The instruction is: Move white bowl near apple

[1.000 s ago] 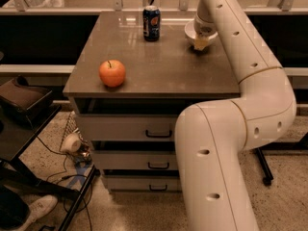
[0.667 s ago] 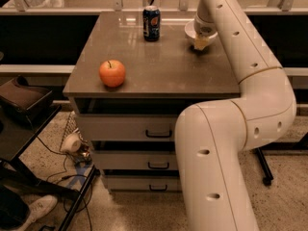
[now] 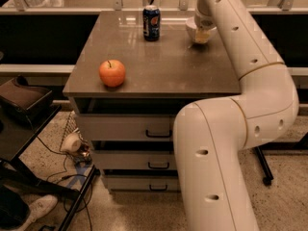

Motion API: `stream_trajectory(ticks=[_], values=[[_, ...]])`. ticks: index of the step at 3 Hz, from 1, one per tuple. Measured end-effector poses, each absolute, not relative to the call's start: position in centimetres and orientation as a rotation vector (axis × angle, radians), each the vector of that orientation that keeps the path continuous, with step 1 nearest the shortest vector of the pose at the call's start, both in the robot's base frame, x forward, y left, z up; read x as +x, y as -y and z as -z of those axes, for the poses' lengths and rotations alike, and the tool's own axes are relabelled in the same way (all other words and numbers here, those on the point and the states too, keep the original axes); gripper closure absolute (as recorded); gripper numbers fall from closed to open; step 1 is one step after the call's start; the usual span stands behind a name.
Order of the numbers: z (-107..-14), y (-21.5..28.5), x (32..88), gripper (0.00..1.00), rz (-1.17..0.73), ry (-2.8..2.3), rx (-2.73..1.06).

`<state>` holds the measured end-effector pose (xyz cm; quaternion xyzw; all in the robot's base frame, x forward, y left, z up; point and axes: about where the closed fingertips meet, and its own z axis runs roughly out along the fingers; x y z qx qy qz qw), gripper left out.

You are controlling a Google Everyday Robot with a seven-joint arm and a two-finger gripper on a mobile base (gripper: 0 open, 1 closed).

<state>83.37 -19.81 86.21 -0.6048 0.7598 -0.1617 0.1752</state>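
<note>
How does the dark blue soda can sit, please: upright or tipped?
Upright: the dark blue soda can stands on its base, silver top up. The gripper is at the small round white bowl.

A blue soda can (image 3: 151,23) stands upright near the brown cabinet top (image 3: 159,69)'s far edge; three dark-handled drawers (image 3: 127,129) sit below; cables (image 3: 64,170) and a white shoe (image 3: 42,206) lie on the floor (image 3: 139,211); the gripper (image 3: 202,34) hangs over the top's far right.
</note>
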Motion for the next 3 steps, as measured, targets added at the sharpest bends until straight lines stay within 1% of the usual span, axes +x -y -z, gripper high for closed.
stream_trajectory(ticks=[1, 3], values=[[-88.5, 20.7, 83.0, 1.00, 0.511, -2.131, -1.710], [-92.8, 22.5, 78.1, 1.00, 0.466, -2.048, -1.791]])
